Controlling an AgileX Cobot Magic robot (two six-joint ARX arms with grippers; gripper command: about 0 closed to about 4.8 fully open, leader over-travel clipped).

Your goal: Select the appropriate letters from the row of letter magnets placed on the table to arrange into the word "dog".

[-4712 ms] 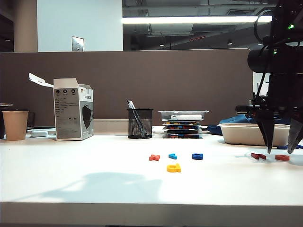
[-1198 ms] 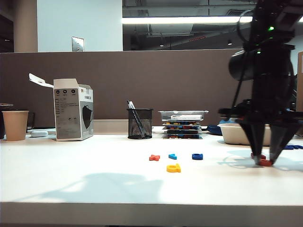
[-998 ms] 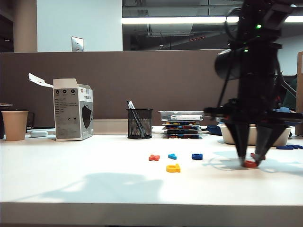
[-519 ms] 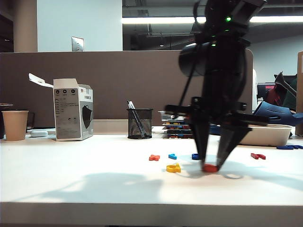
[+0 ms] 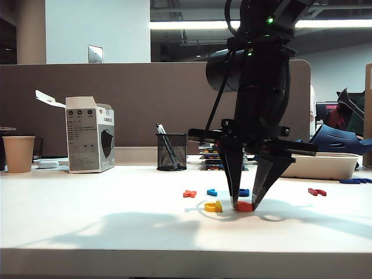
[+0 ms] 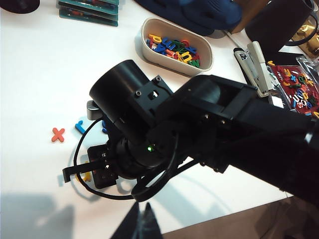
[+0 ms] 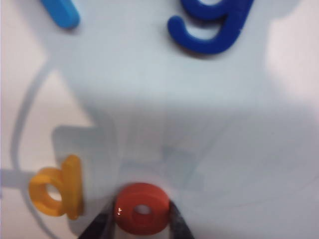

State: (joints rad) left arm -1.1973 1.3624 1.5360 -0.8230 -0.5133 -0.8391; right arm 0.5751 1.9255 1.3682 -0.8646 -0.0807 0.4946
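**A:** Where is the right gripper (image 5: pixel 244 204)?

**B:** It points straight down at the white table (image 5: pixel 116 221), just right of centre in the exterior view, its two dark fingers (image 5: pixel 232 174) closed around the orange-red ring-shaped magnet (image 5: pixel 244 206). The wrist view confirms it: both fingertips (image 7: pixel 102 224) press the sides of the ring (image 7: pixel 142 209), which lies flat on the table top.

**A:** And the other letters for "dog"?

**B:** The yellow magnet (image 5: pixel 213 206), a "d", sits just beside the ring at its nine o'clock in the exterior view, a narrow gap between them; the right wrist view shows the same pair, yellow letter (image 7: pixel 56 188) close to the ring but apart. The dark blue magnet (image 5: pixel 243 192), a "g", lies farther back, at about twelve o'clock from the ring, partly hidden behind the gripper fingers. It shows plainly in the right wrist view (image 7: pixel 212 27).

**A:** The rest of the row?

**B:** The orange X-shaped magnet (image 5: pixel 189 193) and the small light-blue magnet (image 5: pixel 212 192) lie side by side at about ten o'clock from the yellow letter. The dark red magnet (image 5: pixel 317 192) stays well apart, at about two o'clock from the ring.

**A:** And the left gripper (image 6: pixel 142 221)?

**B:** Only its dark fingertips show at the edge of its own wrist view, above the table and the right arm (image 6: pixel 209 129); they look close together with nothing between them, though I cannot tell for certain.
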